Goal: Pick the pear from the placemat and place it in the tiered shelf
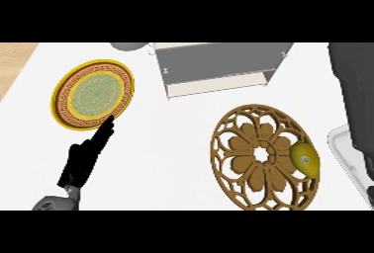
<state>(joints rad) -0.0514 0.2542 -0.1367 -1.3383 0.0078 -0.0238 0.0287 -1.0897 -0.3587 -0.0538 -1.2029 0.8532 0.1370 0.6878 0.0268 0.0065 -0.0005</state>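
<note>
From my station I see the white desk (168, 163) filling the head view. At its far edge stands the tiered shelf (219, 69), its open tiers facing me. Nearer, on the right, lies the round brown openwork placemat (256, 158), and on the left a yellow-rimmed patterned plate (93, 95). A pale tray (349, 158) shows at the right edge, with the dark upright shape of my right hand above it in the view.

My left hand (87, 155) comes in at the lower left, fingers straight and holding nothing, their tips reaching the plate's near rim. My right hand shows only in part, at the right edge.

The pear (304, 158) lies on the placemat's right edge, yellow-green, well apart from the left hand and from the shelf.

I judge that step 1, the pick, is not yet done. The next move calls for a hand over the pear, most likely the right 1 as it is nearer that side, fingers spread enough to close around it before lifting toward the shelf.
</note>
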